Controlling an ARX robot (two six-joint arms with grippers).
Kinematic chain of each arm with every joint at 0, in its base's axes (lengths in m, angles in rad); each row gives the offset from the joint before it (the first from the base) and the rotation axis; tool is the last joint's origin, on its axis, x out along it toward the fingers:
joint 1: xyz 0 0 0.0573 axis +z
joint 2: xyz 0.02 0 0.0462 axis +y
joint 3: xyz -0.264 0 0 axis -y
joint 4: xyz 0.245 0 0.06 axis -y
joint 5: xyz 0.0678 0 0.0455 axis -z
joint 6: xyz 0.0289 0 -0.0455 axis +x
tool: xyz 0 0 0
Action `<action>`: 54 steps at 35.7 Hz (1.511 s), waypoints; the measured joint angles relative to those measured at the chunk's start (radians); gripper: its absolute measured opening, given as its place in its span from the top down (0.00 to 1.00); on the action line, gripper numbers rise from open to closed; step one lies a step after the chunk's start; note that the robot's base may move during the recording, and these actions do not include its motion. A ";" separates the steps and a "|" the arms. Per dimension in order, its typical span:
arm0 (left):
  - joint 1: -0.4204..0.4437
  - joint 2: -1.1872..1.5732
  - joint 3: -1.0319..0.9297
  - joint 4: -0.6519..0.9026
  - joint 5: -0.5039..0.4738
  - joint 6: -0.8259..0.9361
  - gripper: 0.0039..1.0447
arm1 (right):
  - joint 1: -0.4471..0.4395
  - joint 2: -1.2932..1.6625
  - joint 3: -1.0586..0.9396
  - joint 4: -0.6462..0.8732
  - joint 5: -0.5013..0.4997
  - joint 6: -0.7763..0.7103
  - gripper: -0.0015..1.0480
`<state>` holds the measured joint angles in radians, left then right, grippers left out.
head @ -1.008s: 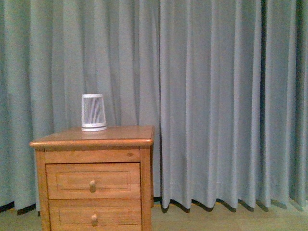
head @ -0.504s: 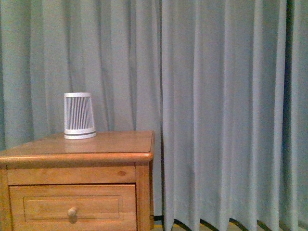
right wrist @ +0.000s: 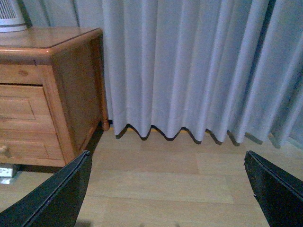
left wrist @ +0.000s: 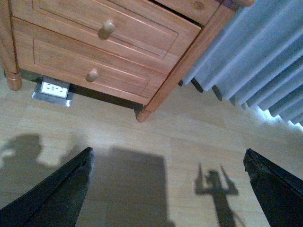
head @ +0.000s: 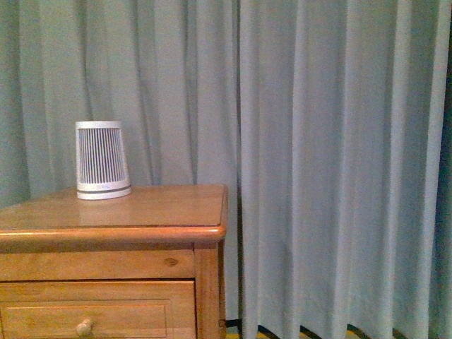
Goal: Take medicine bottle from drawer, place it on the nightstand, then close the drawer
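Honey-brown wood makes up the table (head: 162,208), with a white striped canister (head: 102,160) standing at the left of its top. Its upper drawer (head: 99,311) sits shut, its contents hidden. A grey-blue curtain (head: 339,162) hangs to the right. The left pincer (left wrist: 167,151) and right pincer (right wrist: 167,153) are both spread and empty above the floor (left wrist: 199,132).

No readable text, label or number anywhere.

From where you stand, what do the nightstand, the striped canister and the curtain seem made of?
The nightstand looks like wood with a glossy honey-brown varnish: grain and a knot show, and the top reflects light. The canister is probably matte white plastic with dark vertical stripes. The curtain is matte blue-grey cloth, hanging in soft folds.
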<state>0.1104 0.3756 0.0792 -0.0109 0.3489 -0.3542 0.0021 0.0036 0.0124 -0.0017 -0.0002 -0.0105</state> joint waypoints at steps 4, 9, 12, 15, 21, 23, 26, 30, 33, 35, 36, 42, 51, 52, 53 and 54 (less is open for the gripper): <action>-0.025 0.276 0.003 0.308 -0.062 -0.010 0.06 | 0.000 0.000 0.000 0.000 0.000 0.000 0.07; -0.084 0.619 0.047 0.618 -0.127 0.003 0.06 | 0.000 0.000 0.000 0.000 0.000 0.000 0.07; -0.115 0.817 0.090 0.803 -0.159 0.016 0.06 | 0.000 0.000 0.000 0.000 0.000 0.000 0.07; -0.133 0.981 0.135 0.923 -0.179 0.032 0.06 | 0.000 0.000 0.000 0.000 0.000 0.000 0.07; -0.141 1.269 0.253 1.076 -0.190 0.058 0.06 | 0.000 0.000 0.000 0.000 0.000 0.000 0.07; -0.139 1.339 0.296 1.095 -0.189 0.063 0.06 | 0.000 0.000 0.000 0.000 0.000 0.000 0.07; -0.136 1.417 0.358 1.099 -0.187 0.075 0.06 | 0.000 0.000 0.000 0.000 0.000 0.000 0.07; -0.135 1.504 0.437 1.102 -0.172 0.096 0.06 | 0.000 0.000 0.000 0.000 0.000 0.000 0.07; -0.135 1.566 0.506 1.107 -0.163 0.105 0.06 | 0.000 0.000 0.000 0.000 0.000 0.000 0.07; -0.135 1.601 0.552 1.107 -0.157 0.107 0.06 | 0.000 0.000 0.000 0.000 0.000 0.000 0.07; -0.135 1.620 0.576 1.107 -0.157 0.108 0.06 | 0.000 0.000 0.000 0.000 0.000 0.000 0.07; -0.133 1.721 0.701 1.091 -0.148 0.135 0.06 | 0.000 0.000 0.000 0.000 0.000 0.000 0.07; -0.113 1.864 0.835 1.098 -0.123 0.262 0.06 | 0.000 0.000 0.000 0.000 0.000 0.000 0.07; -0.109 1.875 0.847 1.098 -0.122 0.277 0.06 | 0.000 0.000 0.000 0.000 0.000 0.000 0.07; -0.103 1.891 0.864 1.098 -0.121 0.291 0.06 | 0.000 0.000 0.000 0.000 0.000 0.000 0.07; -0.100 1.902 0.876 1.097 -0.121 0.302 0.06 | 0.000 0.000 0.000 0.000 0.000 0.000 0.07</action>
<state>0.0109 2.2776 0.9550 1.0859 0.2279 -0.0521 0.0021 0.0036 0.0124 -0.0017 -0.0002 -0.0105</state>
